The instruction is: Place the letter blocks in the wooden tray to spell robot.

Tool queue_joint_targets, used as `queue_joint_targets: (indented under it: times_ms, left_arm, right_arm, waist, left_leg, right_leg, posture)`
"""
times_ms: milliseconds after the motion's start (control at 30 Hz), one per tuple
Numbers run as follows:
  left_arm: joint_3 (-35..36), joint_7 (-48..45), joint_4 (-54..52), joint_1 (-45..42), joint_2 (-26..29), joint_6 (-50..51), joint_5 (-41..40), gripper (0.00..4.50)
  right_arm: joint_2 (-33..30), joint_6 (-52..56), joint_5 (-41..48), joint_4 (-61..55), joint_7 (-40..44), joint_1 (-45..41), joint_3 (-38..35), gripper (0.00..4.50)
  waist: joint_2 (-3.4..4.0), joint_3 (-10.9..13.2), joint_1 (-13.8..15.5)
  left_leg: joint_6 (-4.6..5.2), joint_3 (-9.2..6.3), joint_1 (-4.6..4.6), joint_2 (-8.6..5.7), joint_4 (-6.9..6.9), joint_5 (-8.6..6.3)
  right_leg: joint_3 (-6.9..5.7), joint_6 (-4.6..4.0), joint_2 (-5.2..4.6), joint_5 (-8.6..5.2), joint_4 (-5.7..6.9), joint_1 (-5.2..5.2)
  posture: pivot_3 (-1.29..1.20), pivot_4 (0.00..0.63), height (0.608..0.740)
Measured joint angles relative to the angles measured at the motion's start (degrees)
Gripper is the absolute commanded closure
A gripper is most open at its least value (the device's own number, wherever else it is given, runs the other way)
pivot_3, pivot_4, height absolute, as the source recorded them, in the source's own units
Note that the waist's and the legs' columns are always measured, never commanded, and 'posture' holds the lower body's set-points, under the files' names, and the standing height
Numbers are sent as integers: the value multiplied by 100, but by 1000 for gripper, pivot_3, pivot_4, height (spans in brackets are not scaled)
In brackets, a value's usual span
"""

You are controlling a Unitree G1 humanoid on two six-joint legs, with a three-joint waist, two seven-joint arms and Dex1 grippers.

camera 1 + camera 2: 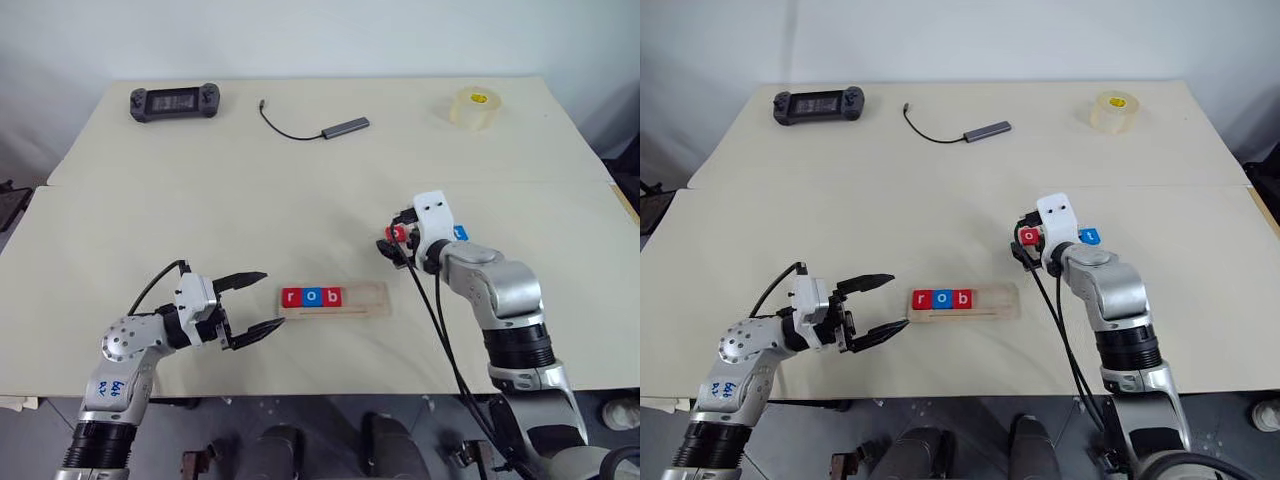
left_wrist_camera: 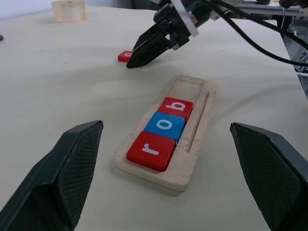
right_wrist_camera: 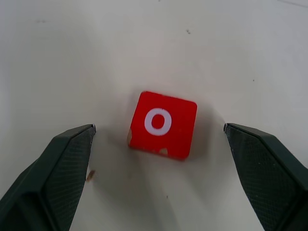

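Note:
The wooden tray (image 1: 365, 300) lies near the table's front middle. In its left part sit three letter blocks in a row: a red r (image 1: 291, 297), a blue o (image 1: 311, 297) and a red b (image 1: 332, 296). My left gripper (image 1: 272, 299) hovers just left of the tray, open and empty. To the tray's right and farther back, a red o block (image 3: 162, 124) lies flat on the table. My right gripper (image 1: 1023, 240) hangs over it, open, with one finger to each side and apart from it. A blue t block (image 1: 1090, 236) lies just right of that wrist.
Along the table's far side lie a black handheld controller (image 1: 174, 102), a grey adapter with a cable (image 1: 345, 126) and a roll of tape (image 1: 474, 107). A seam (image 1: 300, 184) runs across the tabletop. The right arm's black cables (image 1: 440, 330) hang right of the tray.

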Motion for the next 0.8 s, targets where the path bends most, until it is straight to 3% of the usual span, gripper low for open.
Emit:
queue_joint_targets:
  times_ms: [100,300,533,800]
  left_arm:
    - [14,27,-22,20,4,5,0,0]
    - [12,55,-89,14,2,27,-17,0]
    - [-131,-106,-6,-221,-51,50,-27,0]
    - [-341,-468,467,-698,-103,75,-29,0]
  right_arm:
    - [235,-206,-83,148,-154,-31,-20,623]
    - [326,-139,-94,35,-239,16,-55,2619]
    - [122,356,49,-928,-173,550,-435,2619]
    - [-408,1827,500,-3289,25,1883,-1287,2619]
  waist:
    - [0,-1,-5]
    - [0,-1,-9]
    - [0,-1,20]
    - [-1,-1,33]
  left_leg:
    - [0,3,4,-1,0,0]
    - [0,5,5,-1,0,0]
    - [3,3,0,-11,0,-1]
    - [3,2,-1,-3,-9,-1]
  right_leg:
    - [4,0,0,0,7,0]
    - [8,0,0,0,17,-5]
    - [11,0,-3,0,18,-8]
    - [10,-1,1,-1,12,-10]
  posture:
    - [0,150,740]
    - [0,150,740]
    - [0,150,740]
    - [0,150,740]
